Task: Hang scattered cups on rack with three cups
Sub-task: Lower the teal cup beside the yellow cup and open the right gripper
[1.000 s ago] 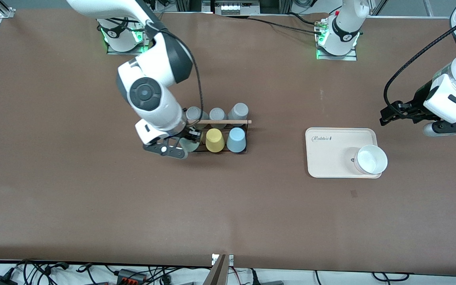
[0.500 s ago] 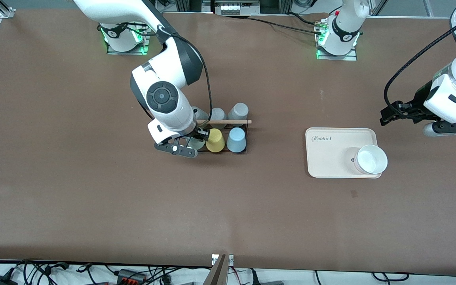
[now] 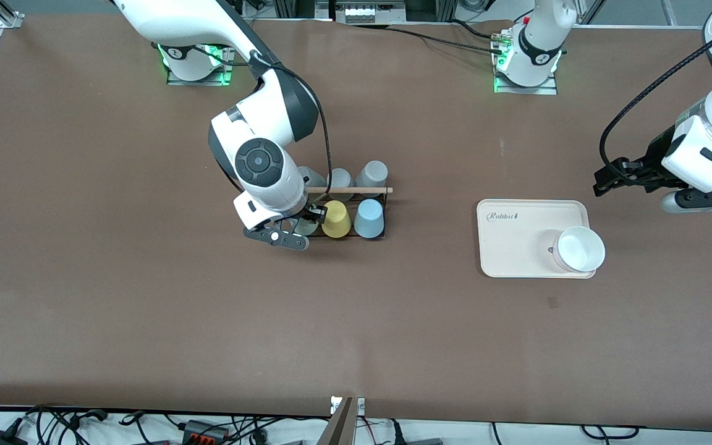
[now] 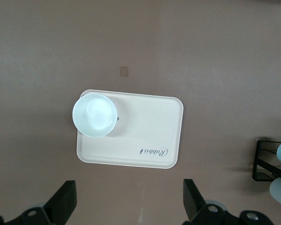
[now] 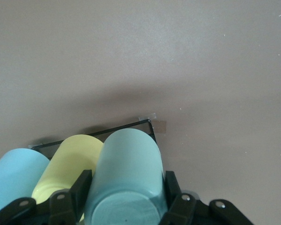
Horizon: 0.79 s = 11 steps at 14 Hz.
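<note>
The black wire rack (image 3: 387,204) with a wooden rod (image 3: 362,190) holds three grey cups (image 3: 372,173) in its row farther from the front camera. In the nearer row sit a yellow cup (image 3: 335,219) and the light blue cup (image 3: 369,218). My right gripper (image 3: 302,224) is shut on the mint-green cup (image 3: 306,227) at the rack's end toward the right arm, beside the yellow cup. In the right wrist view the mint-green cup (image 5: 129,173) sits between my fingers (image 5: 82,185), next to the yellow cup (image 5: 70,161) and the light blue cup (image 5: 16,173).
A cream tray (image 3: 517,235) with a white bowl (image 3: 580,248) lies toward the left arm's end. My left gripper (image 3: 615,176) waits open above the table beside the tray; the left wrist view shows the tray (image 4: 145,122) and bowl (image 4: 94,115).
My right gripper has lowered the mint-green cup into the rack's end slot beside the yellow cup. The left arm has not moved.
</note>
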Each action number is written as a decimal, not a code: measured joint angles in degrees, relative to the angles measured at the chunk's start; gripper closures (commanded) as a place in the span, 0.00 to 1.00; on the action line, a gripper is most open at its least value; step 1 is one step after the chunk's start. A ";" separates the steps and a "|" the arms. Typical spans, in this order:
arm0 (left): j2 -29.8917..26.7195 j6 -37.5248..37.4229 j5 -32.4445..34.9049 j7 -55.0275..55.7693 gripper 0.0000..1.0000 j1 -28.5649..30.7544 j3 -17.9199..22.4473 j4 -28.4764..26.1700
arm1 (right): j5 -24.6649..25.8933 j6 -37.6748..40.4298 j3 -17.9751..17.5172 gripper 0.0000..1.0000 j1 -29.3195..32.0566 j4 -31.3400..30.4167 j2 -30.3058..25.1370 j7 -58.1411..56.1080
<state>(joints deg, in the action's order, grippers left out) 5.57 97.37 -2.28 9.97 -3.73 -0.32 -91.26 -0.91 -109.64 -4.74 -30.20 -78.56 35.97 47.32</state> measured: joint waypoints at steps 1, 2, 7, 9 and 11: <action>0.00 0.00 0.00 0.00 0.00 0.00 0.00 0.00 | 0.00 0.00 0.00 0.73 -0.01 0.00 0.24 0.00; 0.00 0.00 0.00 0.00 0.00 0.00 0.00 0.00 | 0.00 0.00 0.00 0.72 -0.02 0.00 0.53 0.00; 0.00 0.00 0.00 0.00 0.00 0.00 0.01 0.00 | 0.00 -0.01 0.00 0.31 -0.04 0.01 2.28 0.08; 0.00 0.00 0.00 0.00 0.00 0.00 0.01 0.00 | -0.01 -0.02 0.04 0.00 -0.03 0.01 2.71 1.12; 0.00 0.01 0.00 0.00 0.00 0.00 0.01 0.00 | -0.01 -0.07 0.26 0.00 0.05 0.51 2.74 2.05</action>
<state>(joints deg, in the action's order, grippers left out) 5.57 97.38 -2.28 9.97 -3.73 -0.31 -91.26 -0.91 -109.71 -4.47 -30.14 -78.05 38.71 49.37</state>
